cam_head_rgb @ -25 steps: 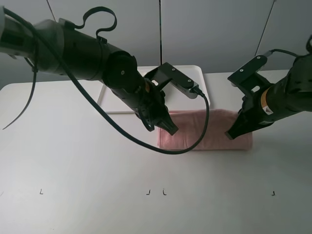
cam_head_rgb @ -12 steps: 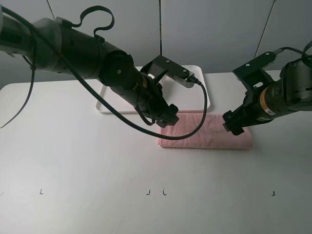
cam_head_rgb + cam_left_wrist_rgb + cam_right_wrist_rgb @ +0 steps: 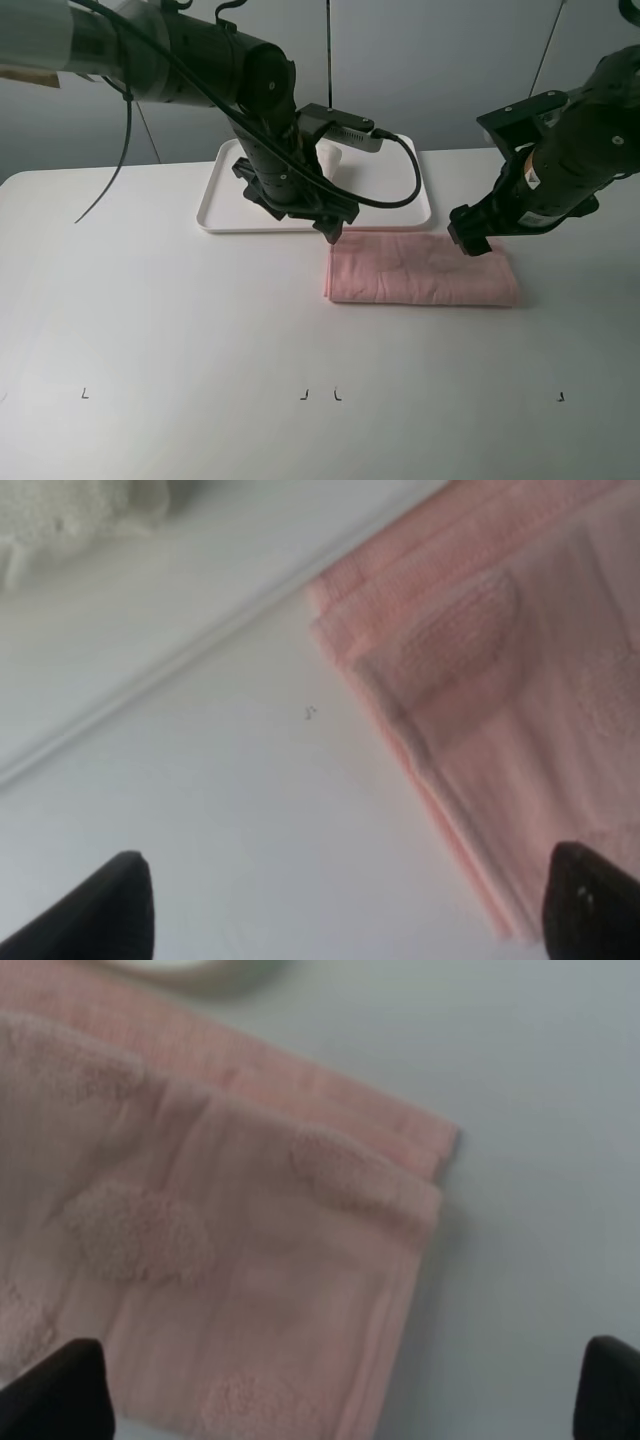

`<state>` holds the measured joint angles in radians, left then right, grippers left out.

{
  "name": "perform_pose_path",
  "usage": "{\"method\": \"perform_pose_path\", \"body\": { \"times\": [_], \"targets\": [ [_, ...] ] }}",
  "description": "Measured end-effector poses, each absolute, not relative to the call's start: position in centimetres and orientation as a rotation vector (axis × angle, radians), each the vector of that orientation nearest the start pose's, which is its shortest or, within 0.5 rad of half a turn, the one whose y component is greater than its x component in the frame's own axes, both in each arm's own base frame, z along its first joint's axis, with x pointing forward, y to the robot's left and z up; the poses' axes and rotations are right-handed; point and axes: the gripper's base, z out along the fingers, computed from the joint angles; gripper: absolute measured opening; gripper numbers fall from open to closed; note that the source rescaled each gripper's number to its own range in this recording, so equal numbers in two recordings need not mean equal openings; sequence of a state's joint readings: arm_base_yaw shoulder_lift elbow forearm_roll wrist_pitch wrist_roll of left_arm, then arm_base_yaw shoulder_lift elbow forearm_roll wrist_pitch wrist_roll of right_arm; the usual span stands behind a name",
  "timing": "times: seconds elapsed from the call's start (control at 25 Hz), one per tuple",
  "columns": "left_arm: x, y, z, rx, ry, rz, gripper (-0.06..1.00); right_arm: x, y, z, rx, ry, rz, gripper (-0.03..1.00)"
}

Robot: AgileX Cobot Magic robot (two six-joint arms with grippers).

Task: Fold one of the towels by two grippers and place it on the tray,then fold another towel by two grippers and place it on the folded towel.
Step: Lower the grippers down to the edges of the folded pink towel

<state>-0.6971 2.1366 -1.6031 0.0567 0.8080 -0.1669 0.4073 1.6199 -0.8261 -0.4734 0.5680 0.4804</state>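
The black pronged left gripper [image 3: 331, 229] and right gripper [image 3: 472, 241] hang wide open, holding nothing. Just beneath them (one near each end) lies the folded pale pink terry towel [image 3: 420, 270].

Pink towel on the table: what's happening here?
The pink towel lies folded into a strip on the table, in front of the tray. The left gripper and right gripper hover over its far edge, one toward each end, jaws open, holding nothing. The cream towel already sits on the tray; the pink one is not yet on it.
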Motion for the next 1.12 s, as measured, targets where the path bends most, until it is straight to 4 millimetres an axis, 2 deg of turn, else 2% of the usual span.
{"method": "perform_pose_path", "body": {
  "times": [0.08,0.2,0.36,0.6,1.0,1.12],
  "targets": [
    [34.9,-28.8,15.8,0.747,2.772,-0.128,0.99,27.9,9.1,17.5,-0.376,2.807,-0.179,1.0],
    [34.8,-29.1,14.5,0.714,2.83,-0.148,0.99,28.9,8.3,17.8,-0.284,2.933,-0.026,1.0],
    [35.0,-29.3,13.5,0.684,2.857,-0.147,0.99,29.6,7.5,18.3,-0.226,2.964,0.098,1.0],
    [35.7,-29.9,11.8,0.601,2.899,-0.142,0.99,30.0,6.4,17.8,-0.212,2.985,0.096,1.0],
    [35.8,-29.7,11.5,0.566,2.914,-0.102,0.99,31.2,5.9,15.0,-0.259,3.049,0.054,1.0],
    [35.8,-29.7,10.5,0.57,2.944,-0.072,0.99,31.8,6.0,14.4,-0.266,3.065,0.05,1.0]
  ]
}}
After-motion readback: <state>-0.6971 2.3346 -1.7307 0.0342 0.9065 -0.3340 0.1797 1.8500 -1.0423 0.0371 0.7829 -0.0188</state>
